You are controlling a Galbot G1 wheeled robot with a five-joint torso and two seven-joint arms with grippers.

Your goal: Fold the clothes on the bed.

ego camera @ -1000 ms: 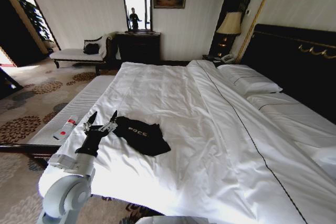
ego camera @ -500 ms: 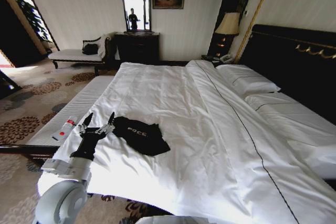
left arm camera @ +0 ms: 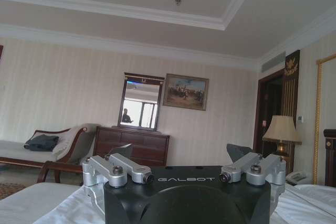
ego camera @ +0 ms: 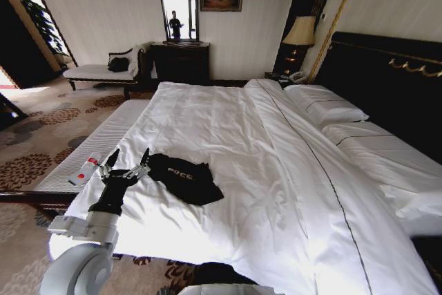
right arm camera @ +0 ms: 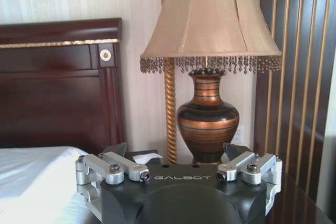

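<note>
Bed (ego camera: 276, 170), white duvet; black T-shirt (ego camera: 185, 178), crumpled near its foot edge, soft, light, best pinched at a hem or sleeve; left gripper (ego camera: 126, 164), fingers apart, at the shirt's nine o'clock; right gripper (right arm camera: 177, 157), likewise spread, facing a lamp (right arm camera: 208, 72).

Head high over bed (ego camera: 276, 170); wrists level

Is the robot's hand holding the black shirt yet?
No. The left gripper is open beside the T-shirt, holding nothing. The right gripper is open and empty too.
</note>
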